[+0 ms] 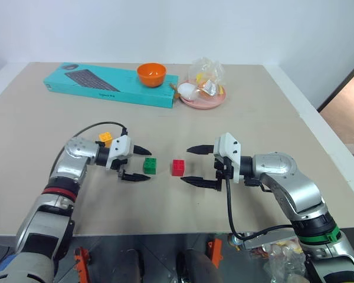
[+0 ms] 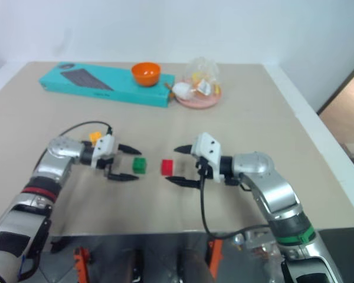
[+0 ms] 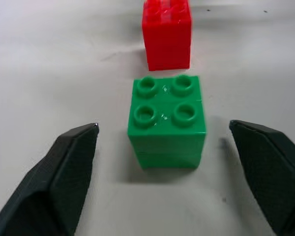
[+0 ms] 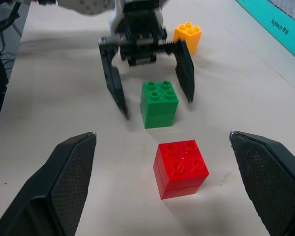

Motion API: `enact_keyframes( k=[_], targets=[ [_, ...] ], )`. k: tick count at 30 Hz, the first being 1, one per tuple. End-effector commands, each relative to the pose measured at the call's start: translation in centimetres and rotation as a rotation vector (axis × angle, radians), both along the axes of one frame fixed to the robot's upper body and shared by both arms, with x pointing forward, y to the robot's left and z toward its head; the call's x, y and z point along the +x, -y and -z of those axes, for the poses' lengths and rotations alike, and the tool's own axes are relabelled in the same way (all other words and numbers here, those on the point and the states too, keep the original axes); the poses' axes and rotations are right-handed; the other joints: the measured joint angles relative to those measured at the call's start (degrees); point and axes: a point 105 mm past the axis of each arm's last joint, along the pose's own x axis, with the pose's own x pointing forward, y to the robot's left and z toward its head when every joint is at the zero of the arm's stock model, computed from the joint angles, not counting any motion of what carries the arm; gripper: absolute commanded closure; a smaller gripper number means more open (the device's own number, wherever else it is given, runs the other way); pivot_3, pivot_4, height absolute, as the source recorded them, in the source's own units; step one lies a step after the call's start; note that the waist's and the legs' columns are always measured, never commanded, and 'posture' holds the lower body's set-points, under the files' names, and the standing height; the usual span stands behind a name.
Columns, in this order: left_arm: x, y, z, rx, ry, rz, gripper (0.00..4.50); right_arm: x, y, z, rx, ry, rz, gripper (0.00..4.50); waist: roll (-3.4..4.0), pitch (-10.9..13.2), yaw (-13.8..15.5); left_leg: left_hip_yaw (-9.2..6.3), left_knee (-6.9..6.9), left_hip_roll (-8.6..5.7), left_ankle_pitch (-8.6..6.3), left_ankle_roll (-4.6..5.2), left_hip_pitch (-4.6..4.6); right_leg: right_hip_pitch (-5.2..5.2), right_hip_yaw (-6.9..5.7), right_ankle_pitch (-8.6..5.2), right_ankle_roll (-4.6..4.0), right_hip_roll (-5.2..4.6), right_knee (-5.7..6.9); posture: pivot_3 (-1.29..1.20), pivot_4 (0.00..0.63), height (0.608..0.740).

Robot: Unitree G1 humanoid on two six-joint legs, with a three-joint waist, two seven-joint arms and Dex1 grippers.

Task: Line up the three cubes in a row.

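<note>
The beige surface (image 1: 236, 106) takes up most of the head view, with a teal keyboard box (image 1: 109, 84) lying across the upper left, an orange bowl (image 1: 151, 73) on its right end, and a pink plate (image 1: 203, 101) of wrapped items just right of that. Lower down, the left pincer (image 1: 140, 163) comes in from the left with its fingers apart, the green cube (image 1: 150, 166) sitting free between the tips and touching neither. The right pincer (image 1: 193, 164) comes in from the right, also spread wide and holding nothing, with the red cube (image 1: 178, 167) just ahead of its tips at the centre of the frame. Green and red stand side by side with a small gap, so two of the three look placed. The yellow cube (image 1: 105, 139) sits up and to the left of them, behind the left wrist, off the line; bringing it into the row appears to be what is left.
</note>
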Motion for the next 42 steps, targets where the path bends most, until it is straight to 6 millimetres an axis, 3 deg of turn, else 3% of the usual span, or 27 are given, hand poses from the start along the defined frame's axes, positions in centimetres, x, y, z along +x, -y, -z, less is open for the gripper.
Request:
enact_keyframes(
  k=[1, 8, 15, 30, 42],
  targets=[
    [-0.6, -1.7, -4.0, -0.099, 0.013, -0.094, 0.03, 0.0, 0.2, -1.3, 0.027, 0.047, -0.012, 0.00, 0.00, 0.00, -0.07, 0.01, 0.00, 0.03, 0.00, 0.00, 0.00, -0.01, 0.02, 0.00, 0.00, 0.00, 0.01, 0.00, 0.150, 0.740],
    [-1.9, -5.8, -6.6, -0.285, -0.021, -0.460, 0.03, 0.0, 0.5, -1.4, 0.030, 0.050, -0.024, 0.00, 0.02, 0.01, -0.11, -0.08, -0.01, 0.17, 0.01, -0.01, 0.09, 0.07, 0.12, -0.03, -0.01, -0.03, 0.07, 0.00, 0.150, 0.740],
    [0.0, -8.6, -6.5, -0.350, 0.095, -0.702, 0.03, 0.9, -0.2, -1.9, 0.037, 0.067, -0.051, 0.00, 0.02, 0.01, 0.12, -0.11, 0.13, 0.05, 0.09, 0.10, 0.27, 0.43, -0.05, 0.09, 0.08, -0.26, 0.04, 0.00, 0.150, 0.740],
    [4.8, -9.8, -4.7, -0.199, -0.034, -0.659, 0.03, 0.6, 0.4, -1.5, -0.001, 0.081, -0.029, 0.00, 0.02, 0.01, 0.21, -0.06, 0.10, -0.14, 0.10, 0.13, 0.20, 0.39, -0.19, 0.10, 0.12, -0.22, -0.02, 0.00, 0.150, 0.740],
    [6.1, -10.3, -2.7, -0.005, -0.045, -0.676, 0.03, 0.4, 1.0, -1.6, -0.003, 0.086, 0.018, 0.00, 0.01, 0.01, 0.09, -0.06, 0.10, -0.12, 0.10, 0.13, 0.16, 0.33, -0.19, 0.10, 0.11, -0.21, -0.02, 0.00, 0.150, 0.740]
  ],
)
